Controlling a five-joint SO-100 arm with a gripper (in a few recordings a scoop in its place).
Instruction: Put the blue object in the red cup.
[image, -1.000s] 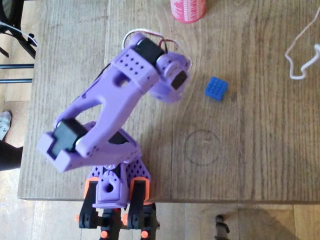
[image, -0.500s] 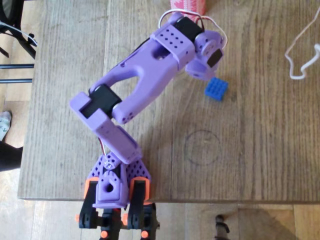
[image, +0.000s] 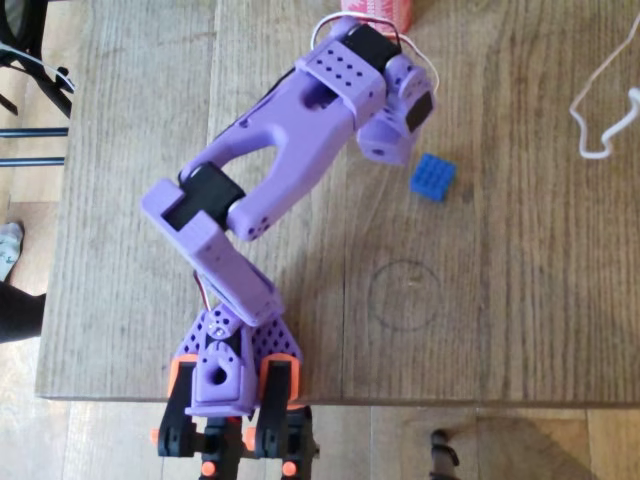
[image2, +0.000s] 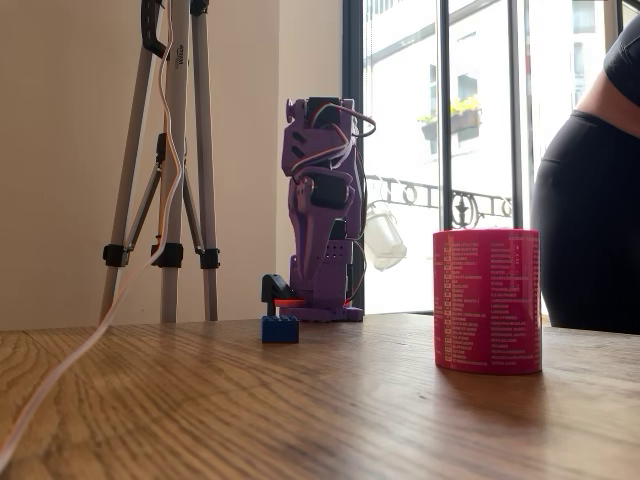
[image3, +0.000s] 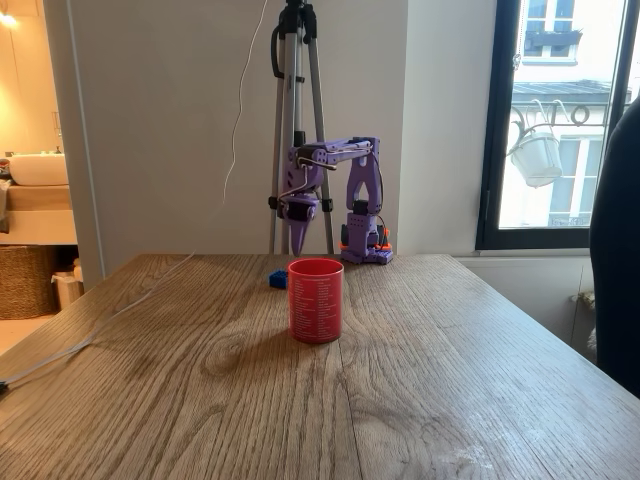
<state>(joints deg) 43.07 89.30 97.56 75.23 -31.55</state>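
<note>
Over the last second I had moved my purple arm a little farther out across the wooden table (image: 520, 300), so that my claw (image3: 301, 240) now hung close beside the small bright-blue studded toy brick (image: 432, 177). In the last half second I had barely moved, only drawing back a little from the brick in the overhead view. My claw pointed down with its tip above the tabletop, and its fingers were closed; it held nothing that I could see.

The brick lay flat on the table, untouched and where it had been all along, just beside my wrist in the overhead view. The pinkish-red round cup with white printed markings (image3: 315, 299) stood upright and apart from the brick, nearer the far edge from my base.

I judged that the reach was nearly finished but the grasp had not begun; I still needed to centre over the brick and descend.
</note>
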